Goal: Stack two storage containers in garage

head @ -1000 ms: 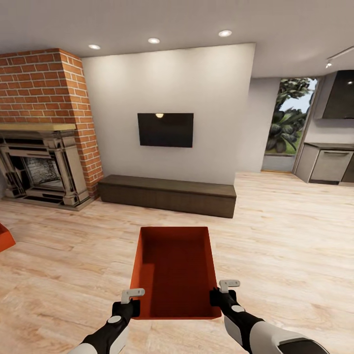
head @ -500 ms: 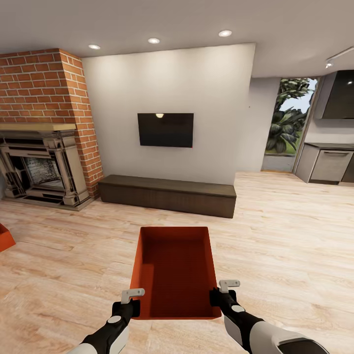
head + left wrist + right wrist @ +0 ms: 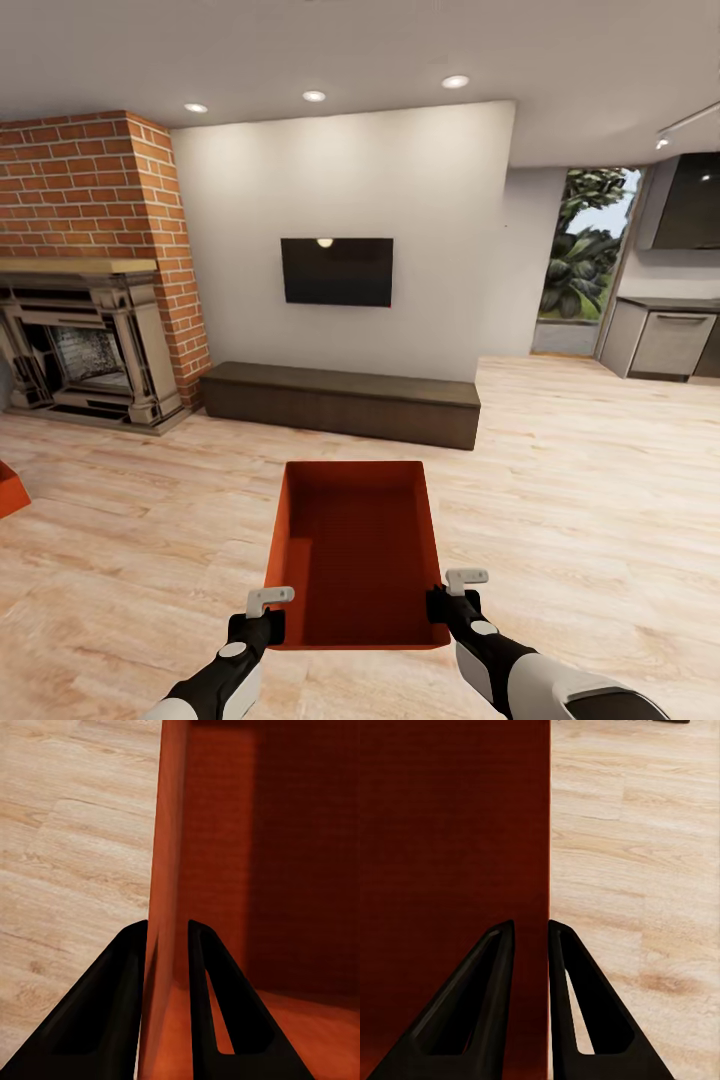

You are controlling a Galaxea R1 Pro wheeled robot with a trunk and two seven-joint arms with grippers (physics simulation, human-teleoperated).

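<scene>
Red-orange and open-topped, one storage container (image 3: 352, 550) hangs out in front of the robot, carried by both claws above the light wood-plank floor (image 3: 580, 480) of the living room. The left gripper (image 3: 268, 622) is pinched onto the container's left wall near the corner closest to the robot; in the left wrist view its two black fingers (image 3: 112, 1005) straddle that wall (image 3: 169, 870), one outside and one inside the box. The right gripper (image 3: 442, 605) is clamped the same way on the opposite wall, its fingers (image 3: 577, 1012) closing on the thin edge (image 3: 546, 832) with bare planks beyond it.

Well off to the side of the left gripper, at the edge of the head view, a corner of the second storage container (image 3: 10, 488) rests on the planks. Far ahead of both claws stand a long dark bench (image 3: 340, 400), a wall-mounted television (image 3: 337, 271) above it, and a brick fireplace (image 3: 85, 300) to the left.
</scene>
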